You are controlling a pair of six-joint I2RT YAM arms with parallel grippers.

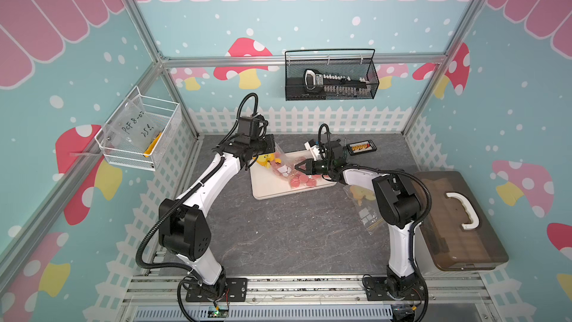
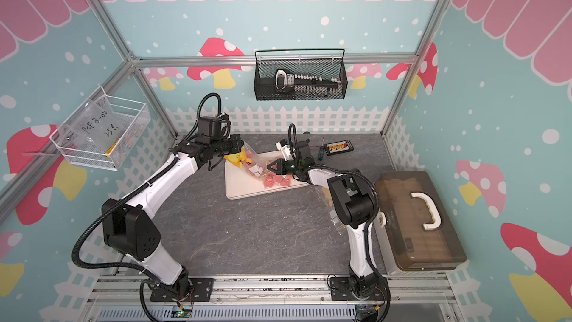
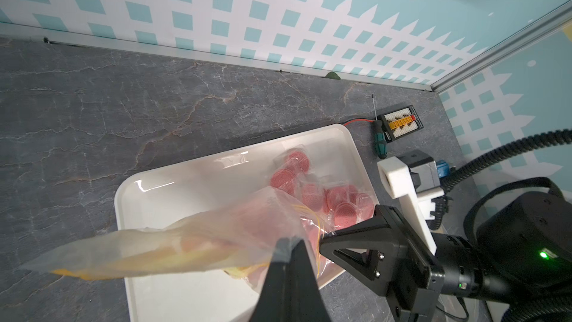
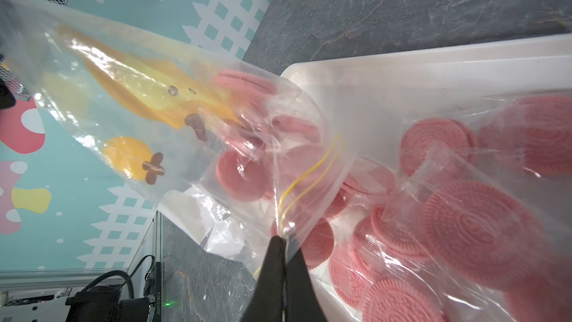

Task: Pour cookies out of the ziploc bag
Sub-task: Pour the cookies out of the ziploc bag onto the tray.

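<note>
A clear ziploc bag [image 1: 280, 165] [image 2: 252, 164] printed with a yellow duck slopes down over the white tray [image 1: 269, 188] [image 2: 244, 188]. My left gripper [image 1: 270, 151] [image 3: 289, 243] is shut on the bag's raised closed end [image 3: 216, 243]. My right gripper [image 1: 296, 167] [image 4: 283, 240] is shut on the rim at the yellow zip line, low over the tray [image 4: 371, 82]. Several pink cookies [image 1: 301, 180] [image 2: 275, 181] [image 3: 340, 202] [image 4: 473, 230], some in glossy wrap, lie on the tray by the mouth. More sit inside the bag [image 4: 154, 103].
A brown translucent toolbox [image 1: 448, 218] stands at the right edge. Another clear bag [image 1: 362, 199] lies under my right arm. A black connector board [image 1: 361, 147] and a green screwdriver [image 3: 380, 137] lie behind the tray. A black mesh basket [image 1: 331, 77] and a white wire basket [image 1: 139, 131] hang on the walls.
</note>
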